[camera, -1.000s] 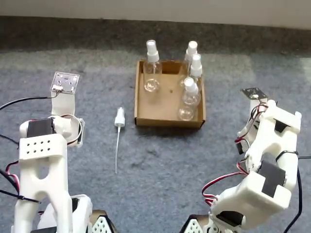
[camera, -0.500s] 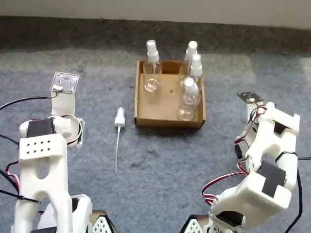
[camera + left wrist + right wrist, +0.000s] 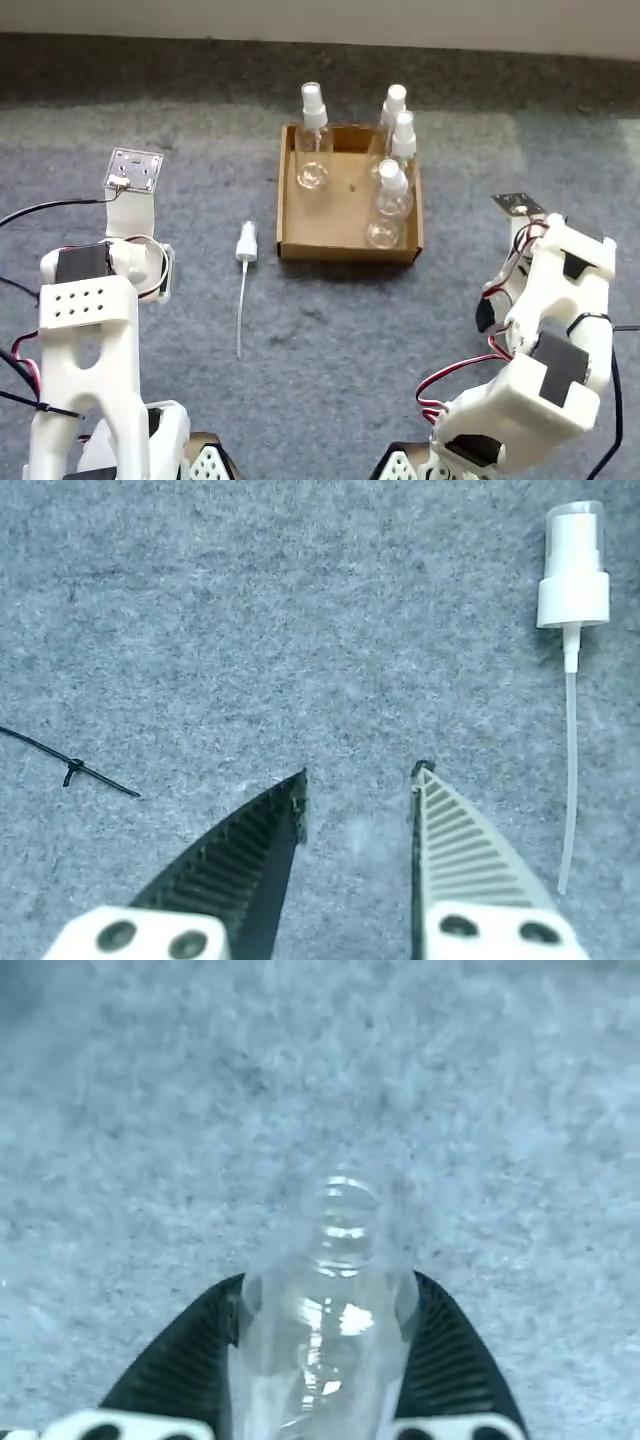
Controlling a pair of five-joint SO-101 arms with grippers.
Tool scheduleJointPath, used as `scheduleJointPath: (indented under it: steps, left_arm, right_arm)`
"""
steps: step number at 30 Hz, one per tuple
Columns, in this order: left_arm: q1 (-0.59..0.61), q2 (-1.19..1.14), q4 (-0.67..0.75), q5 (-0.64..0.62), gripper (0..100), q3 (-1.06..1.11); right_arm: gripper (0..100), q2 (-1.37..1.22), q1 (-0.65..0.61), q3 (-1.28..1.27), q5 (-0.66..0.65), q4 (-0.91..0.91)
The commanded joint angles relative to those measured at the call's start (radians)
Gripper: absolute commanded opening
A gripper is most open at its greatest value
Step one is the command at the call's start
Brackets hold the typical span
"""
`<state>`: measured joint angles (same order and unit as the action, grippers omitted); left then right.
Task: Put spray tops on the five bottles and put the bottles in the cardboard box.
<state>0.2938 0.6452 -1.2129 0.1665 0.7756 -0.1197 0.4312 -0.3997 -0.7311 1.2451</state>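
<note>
The cardboard box (image 3: pixel 345 245) stands at the middle far side and holds several clear bottles (image 3: pixel 312 140) with white spray tops on. A loose spray top (image 3: pixel 245 243) with a long thin tube lies on the carpet left of the box. The same spray top (image 3: pixel 572 580) lies ahead and to one side of my left gripper (image 3: pixel 360 778), which is open over bare carpet. My right gripper (image 3: pixel 328 1290) is closing on an uncapped clear bottle (image 3: pixel 340 1260), neck pointing away from the wrist. The right arm (image 3: pixel 560 290) stands to the right of the box.
Grey carpet covers the table. A black cable tie (image 3: pixel 72 770) lies near the left gripper. The left arm (image 3: pixel 95 300) stands left of the loose spray top. Open carpet lies between the two arms, in front of the box.
The right arm's wrist has drawn back slightly toward the near side, with the gripper now closing on the bottle. The left arm, box and spray top have not moved.
</note>
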Motion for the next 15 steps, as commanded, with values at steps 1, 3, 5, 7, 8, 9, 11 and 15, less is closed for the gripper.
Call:
scheduleJointPath:
  steps: [1,3,5,7,8,9,11,15]
  left_arm:
    - [-0.022,0.031,0.017,-0.009,16,-0.012]
    - [-0.024,0.027,0.037,-0.009,16,-0.018]
    - [-0.03,0.027,0.052,-0.011,16,-0.025]
    - [-0.058,0.025,0.051,-0.012,16,-0.041]
    - [-0.077,0.025,0.051,-0.014,16,-0.05]
    - [-0.094,0.025,0.051,-0.028,16,-0.067]
    - [-0.12,0.021,0.051,-0.061,16,-0.107]
    - [-0.179,-0.088,0.051,-0.089,16,-0.203]
  right_arm:
    - [0.6,0.102,0.01,0.062,0.074,0.002]
    - [0.5,0.163,0.01,0.07,0.092,0.002]
    - [0.5,0.252,0.008,0.07,0.104,-0.015]
    - [0.5,0.346,-0.001,0.054,0.117,-0.045]
    - [0.5,0.397,-0.008,0.022,0.112,-0.054]
    - [0.5,0.446,-0.018,-0.015,0.11,-0.061]
    - [0.5,0.541,-0.068,-0.102,0.11,-0.076]
    - [0.5,0.72,-0.189,-0.311,0.114,-0.142]
